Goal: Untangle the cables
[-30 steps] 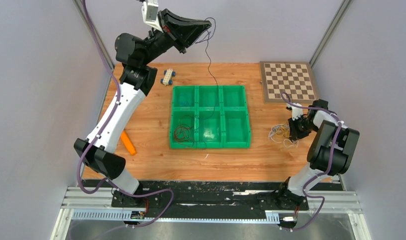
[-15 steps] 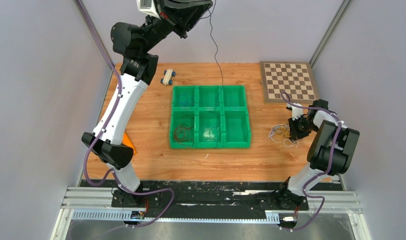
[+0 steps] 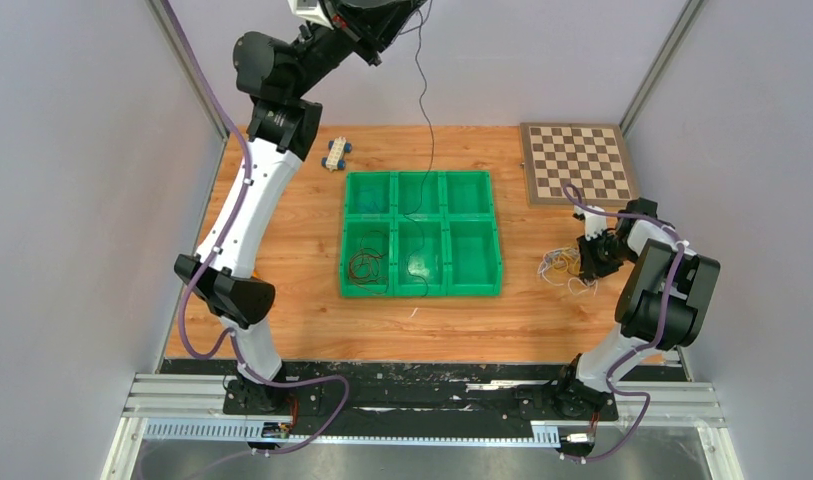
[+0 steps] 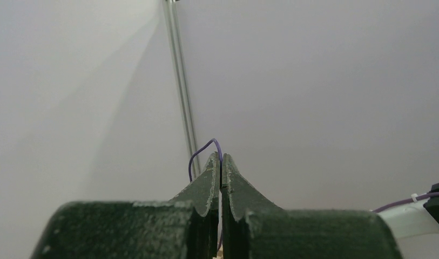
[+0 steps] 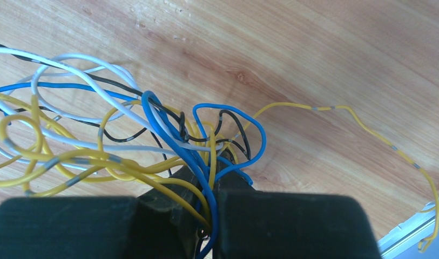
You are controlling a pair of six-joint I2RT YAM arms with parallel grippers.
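Left gripper (image 4: pixel 221 162) is pinched shut on a thin purple wire (image 3: pixel 423 100), held high at 12 o'clock. The wire hangs toward the tray (image 3: pixel 422 292); its lower end may rest inside. Right gripper (image 5: pixel 206 189) is clamped on blue and yellow strands of the tangle (image 3: pixel 562 265), at 3 o'clock from the tray on the table (image 3: pixel 302 250). These wires look feather-light, limp and springy. Grip near a free end and pull slowly.

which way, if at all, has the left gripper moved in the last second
Yes: the left gripper rose up-frame, farther from the green plastic compartment tray.
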